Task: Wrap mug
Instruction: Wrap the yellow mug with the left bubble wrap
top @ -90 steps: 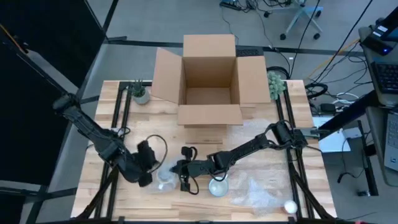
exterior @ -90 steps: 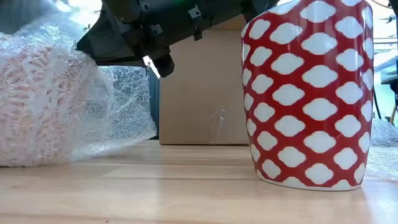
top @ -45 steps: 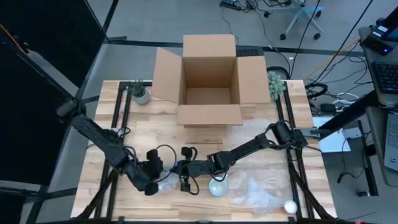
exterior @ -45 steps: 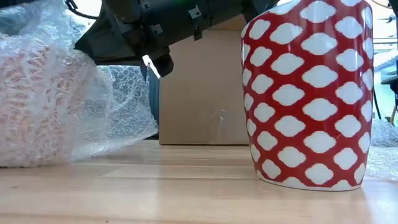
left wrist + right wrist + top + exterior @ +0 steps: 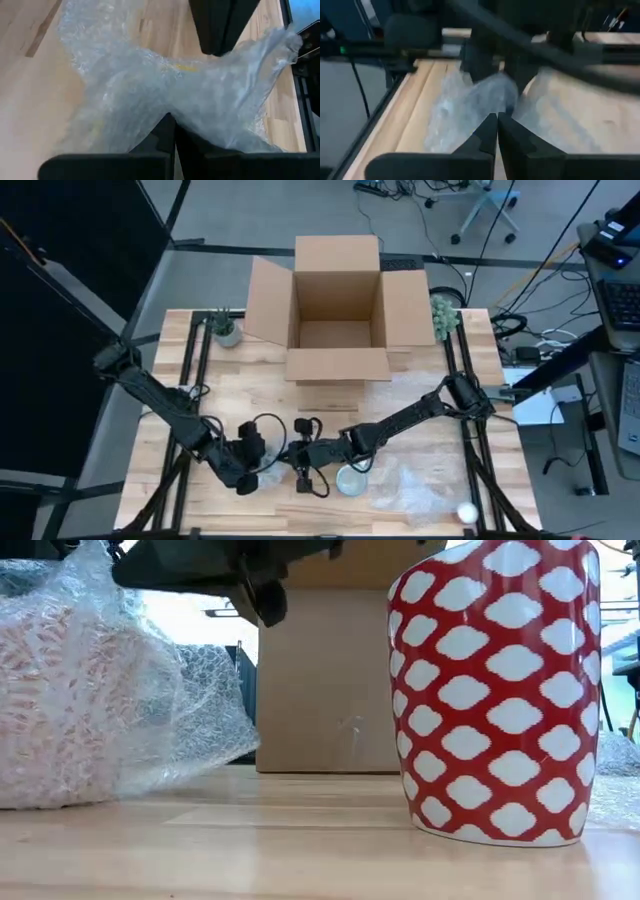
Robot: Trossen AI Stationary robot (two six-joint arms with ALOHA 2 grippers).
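1. L gripper low at the front of the table, left of centre. Wrist view: fingers closed together, bubble wrap pinched between them.
2. R gripper reaches across from the right, just beside the L one. Wrist view: fingers shut, tips at a fold of wrap; looks clamped on it, contact itself blurred.
3. Wrap sits between/under both grippers. Low view: it's bunched over a red/white patterned thing, prob a mug, seen through the film on the table.
4. 2nd mug, red w/ white lozenges, stands upright + unwrapped. High view shows it as a pale round rim just right of R gripper.
5. More loose wrap at front right, apart from the mug.
6. Open cardboard box at the back, centre, flaps out. Well apart from both grippers.
7. Small plant back left, another back right, both by the box.
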